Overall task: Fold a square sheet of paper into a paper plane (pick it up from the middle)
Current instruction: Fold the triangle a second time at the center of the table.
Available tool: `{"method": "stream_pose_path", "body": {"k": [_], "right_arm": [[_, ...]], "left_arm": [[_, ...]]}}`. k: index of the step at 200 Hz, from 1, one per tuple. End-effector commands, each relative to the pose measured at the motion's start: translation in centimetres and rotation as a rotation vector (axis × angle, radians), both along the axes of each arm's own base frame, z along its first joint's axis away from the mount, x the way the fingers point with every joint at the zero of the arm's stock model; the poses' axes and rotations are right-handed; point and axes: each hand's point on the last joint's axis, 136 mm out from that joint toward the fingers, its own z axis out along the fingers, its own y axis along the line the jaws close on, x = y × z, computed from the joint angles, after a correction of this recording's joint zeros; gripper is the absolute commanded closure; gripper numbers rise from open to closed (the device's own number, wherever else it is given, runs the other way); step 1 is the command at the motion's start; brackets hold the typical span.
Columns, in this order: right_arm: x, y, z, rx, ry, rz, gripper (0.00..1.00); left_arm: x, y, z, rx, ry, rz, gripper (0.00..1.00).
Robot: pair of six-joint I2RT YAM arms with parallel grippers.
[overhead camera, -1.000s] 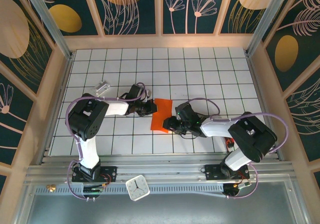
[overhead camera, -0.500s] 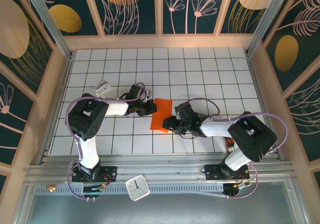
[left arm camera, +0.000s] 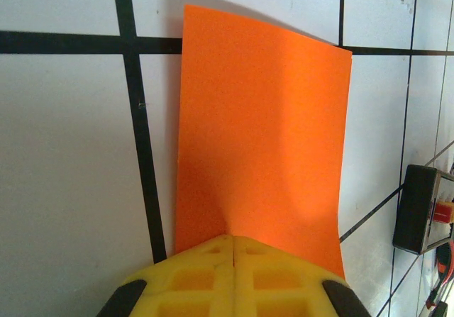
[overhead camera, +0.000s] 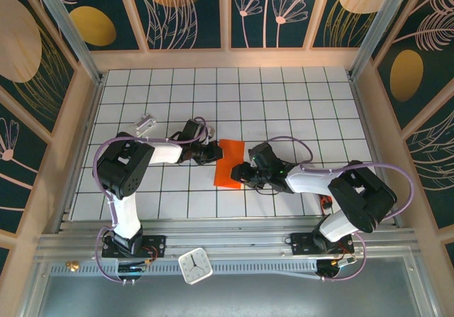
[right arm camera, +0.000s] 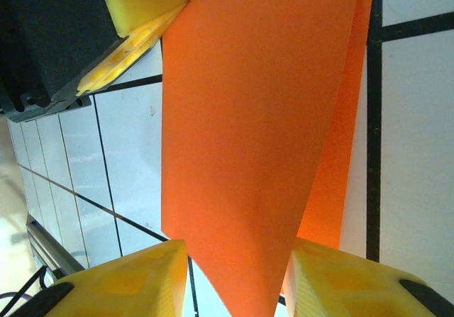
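Observation:
The square sheet of paper (overhead camera: 228, 164) is bright orange and lies mid-table, bent over on itself into a tall strip. My left gripper (overhead camera: 214, 154) is shut on its left edge; in the left wrist view the yellow fingertips (left arm camera: 233, 242) meet on the sheet's near edge (left arm camera: 262, 132). My right gripper (overhead camera: 242, 174) is at the sheet's lower right. Its yellow fingers (right arm camera: 128, 285) stand apart in the right wrist view, with the curled upper layer of the sheet (right arm camera: 248, 132) hanging between them and a gap on the left side.
A small silvery-white block (overhead camera: 145, 124) lies on the tiles at the left. A small black tray with red bits (left arm camera: 424, 210) sits near the right arm (overhead camera: 326, 205). A white clock (overhead camera: 194, 266) lies on the front rail. Wooden walls ring the grid table.
The right gripper's fingers have drawn slightly closer together around the paper. The left gripper keeps its hold and the sheet has barely shifted.

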Motion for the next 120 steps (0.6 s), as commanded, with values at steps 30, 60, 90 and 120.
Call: {"method": "stream_pose_path", "body": {"k": [30, 60, 90, 120], "right_arm": [[2.3, 0.5, 0.3, 0.033, 0.010, -0.076, 0.63], [3.1, 0.2, 0.2, 0.053, 0.018, -0.114, 0.66], [4.2, 0.1, 0.6, 0.080, 0.009, -0.142, 0.68], [5.4, -0.1, 0.7, 0.091, 0.002, -0.168, 0.71]], "left_arm": [[-2.2, 1.4, -2.7, 0.080, 0.079, -0.018, 1.00], [-2.1, 1.3, -2.6, 0.080, 0.079, -0.020, 1.00], [-2.1, 1.3, -2.6, 0.080, 0.078, -0.021, 1.00], [-2.1, 1.3, -2.6, 0.080, 0.078, -0.024, 1.00]]}}
